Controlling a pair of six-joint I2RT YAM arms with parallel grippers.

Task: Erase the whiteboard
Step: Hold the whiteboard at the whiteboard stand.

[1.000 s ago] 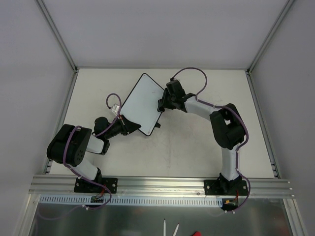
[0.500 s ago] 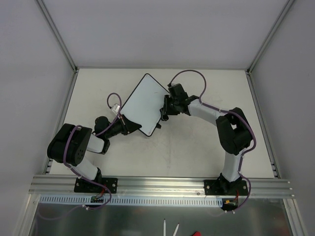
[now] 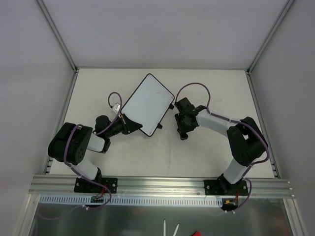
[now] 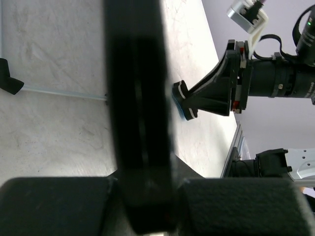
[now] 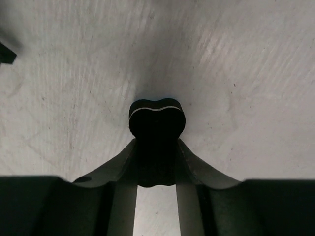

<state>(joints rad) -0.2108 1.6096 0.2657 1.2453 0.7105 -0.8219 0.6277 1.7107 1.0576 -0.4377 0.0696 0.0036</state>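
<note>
One whiteboard point(image 3: 147, 102) lies slantwise on the counter point(image 3: 216, 88), left of the middle and toward the far side, its face plain white inside a thin black rim. One corner points to the far edge and its long sides run down toward the left arm. The left hand point(image 3: 131, 125) is clenched on the board's near left edge. In the left wrist view that dark edge point(image 4: 140, 93) runs straight up between the fingers. The right hand point(image 3: 184, 131) is just beside the board's near right side, apart from it and low over the bare counter. It is closed around a small black eraser point(image 5: 156, 118), which the right wrist view shows pinched between both fingers, its wiping face pointing down at the scuffed surface. From the left wrist view the same hand point(image 4: 189, 98) appears side-on beyond the board's edge.
</note>
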